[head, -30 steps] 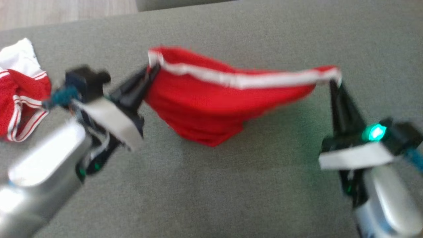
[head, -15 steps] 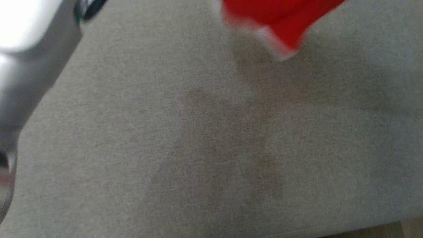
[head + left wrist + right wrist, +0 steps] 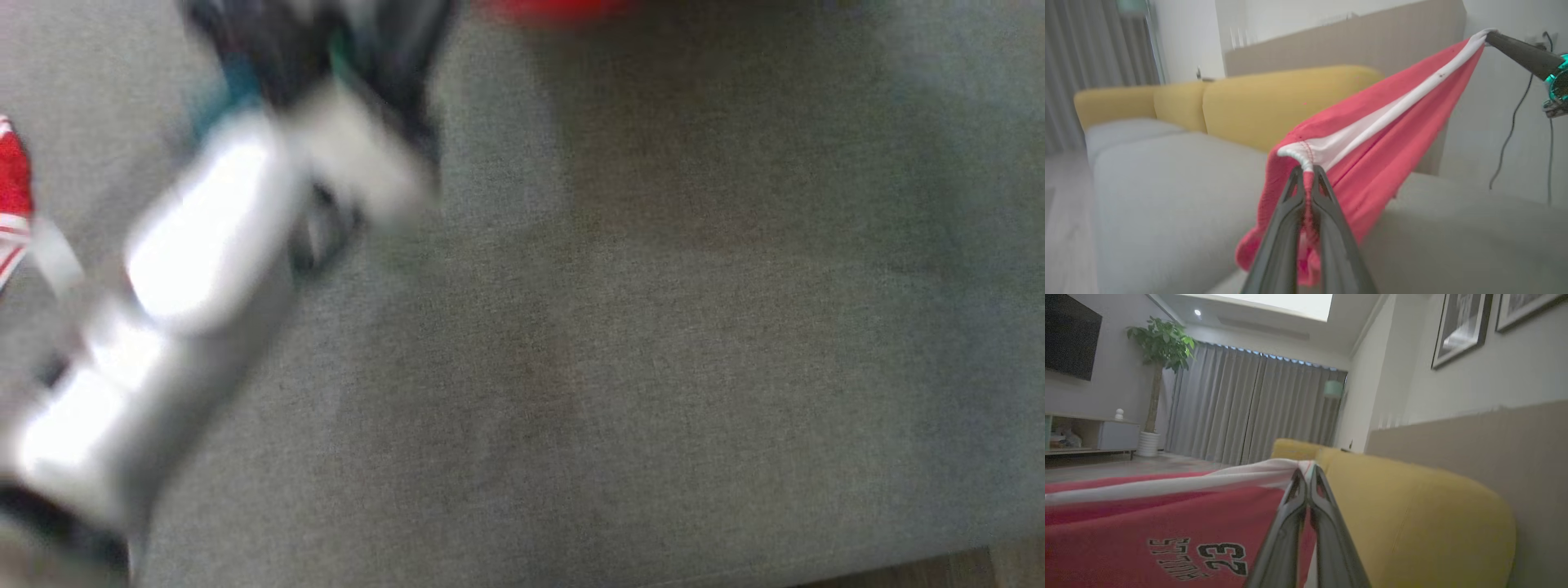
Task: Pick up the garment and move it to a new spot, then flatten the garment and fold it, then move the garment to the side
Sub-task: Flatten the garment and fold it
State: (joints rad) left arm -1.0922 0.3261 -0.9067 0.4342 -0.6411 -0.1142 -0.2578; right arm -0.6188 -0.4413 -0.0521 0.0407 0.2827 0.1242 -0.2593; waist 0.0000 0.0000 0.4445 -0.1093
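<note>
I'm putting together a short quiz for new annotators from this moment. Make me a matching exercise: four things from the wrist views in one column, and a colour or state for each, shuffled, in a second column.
Column one:
1. garment
2. sofa backrest
3. curtains
4. left hand

Column two:
A. grey
B. yellow
C. red with a white band
D. shut on cloth

Pairs: 1-C, 2-B, 3-A, 4-D
</note>
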